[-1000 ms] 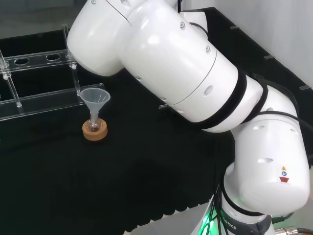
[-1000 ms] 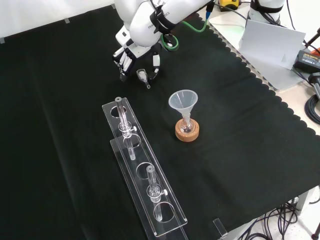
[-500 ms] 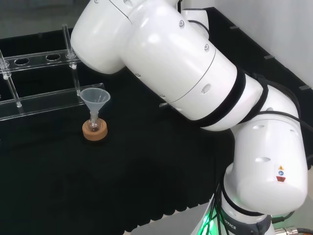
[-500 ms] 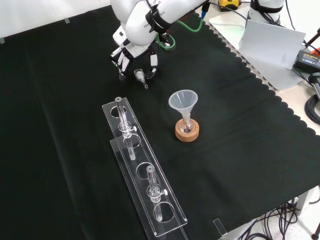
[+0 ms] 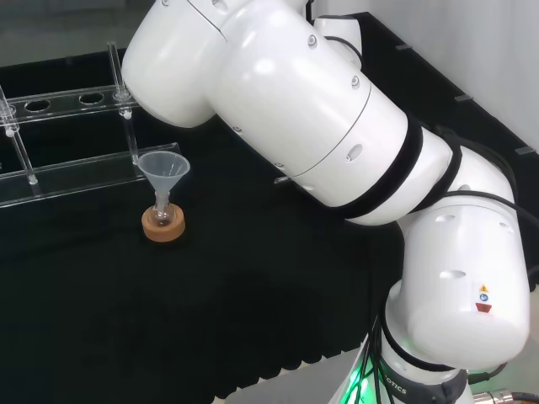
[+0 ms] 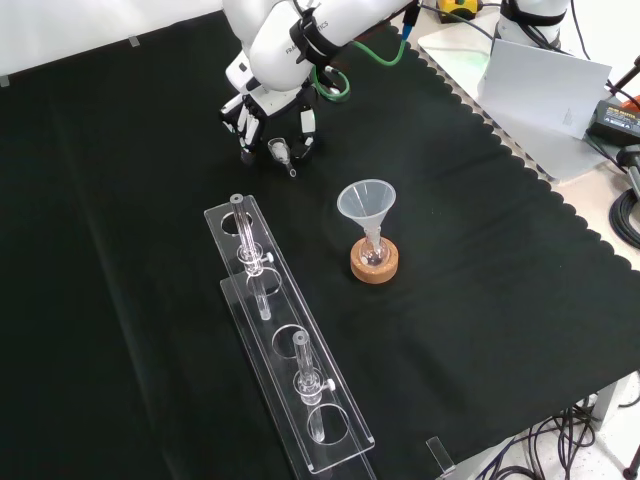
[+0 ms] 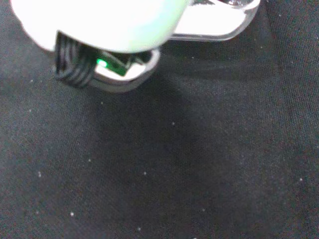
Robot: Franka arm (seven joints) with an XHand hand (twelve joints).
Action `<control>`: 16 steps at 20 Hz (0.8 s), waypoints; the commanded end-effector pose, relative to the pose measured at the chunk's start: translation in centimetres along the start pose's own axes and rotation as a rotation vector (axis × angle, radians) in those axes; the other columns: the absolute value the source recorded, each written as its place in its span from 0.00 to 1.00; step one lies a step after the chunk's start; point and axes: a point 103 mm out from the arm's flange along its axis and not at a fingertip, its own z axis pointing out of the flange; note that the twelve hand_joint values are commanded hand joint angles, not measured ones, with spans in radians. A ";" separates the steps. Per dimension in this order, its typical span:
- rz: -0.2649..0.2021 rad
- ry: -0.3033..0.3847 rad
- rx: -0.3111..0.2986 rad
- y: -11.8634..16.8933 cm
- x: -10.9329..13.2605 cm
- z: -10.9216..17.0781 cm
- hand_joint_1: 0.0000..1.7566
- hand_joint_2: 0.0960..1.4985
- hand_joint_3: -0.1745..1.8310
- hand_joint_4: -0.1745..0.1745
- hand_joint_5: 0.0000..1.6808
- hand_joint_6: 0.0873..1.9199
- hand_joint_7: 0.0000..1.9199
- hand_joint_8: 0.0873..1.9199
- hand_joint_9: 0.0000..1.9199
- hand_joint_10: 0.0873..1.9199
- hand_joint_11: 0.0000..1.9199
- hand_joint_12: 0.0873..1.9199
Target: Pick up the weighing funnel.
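- Hand [image 6: 262,112] hangs fingers-down near the top of the front view, with fingers still open on either side of the weighing funnel [image 6: 281,151], its short stem pointing toward the front of the picture
- Over the last second the hand has drifted slightly left and farther off in the front view, and the weighing funnel has gone with it, staying between the fingers; most of that shift came early, and it has since nearly settled
- The grasp is not yet made; whether the stem is clear of the cloth I cannot tell
- One weighing funnel
- One funnel [image 6: 366,203], stem in one small flask on one cork ring [image 6: 375,264], well apart from the hand
- One long clear rack [image 6: 335,432], with two upright clear pieces [image 6: 241,228] standing in it
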 end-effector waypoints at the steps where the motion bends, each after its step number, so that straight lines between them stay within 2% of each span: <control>1: 0.010 0.021 -0.025 0.0 -0.1 0.1 0.63 0.20 0.42 0.80 0.46 0.08 0.64 0.12 0.45 0.16 0.01 0.80; 5: 0.036 0.045 -0.031 0.0 -0.2 0.0 0.63 0.21 0.41 0.82 0.46 0.15 0.66 0.09 0.47 0.14 0.02 0.80; 12: 0.070 0.074 -0.027 0.2 0.1 0.0 0.64 0.20 0.41 0.81 0.45 0.21 0.69 0.08 0.50 0.13 0.03 0.79; 16: 0.081 0.083 -0.018 0.4 0.4 0.1 0.64 0.20 0.41 0.90 0.50 0.24 0.69 0.07 0.50 0.12 0.03 0.79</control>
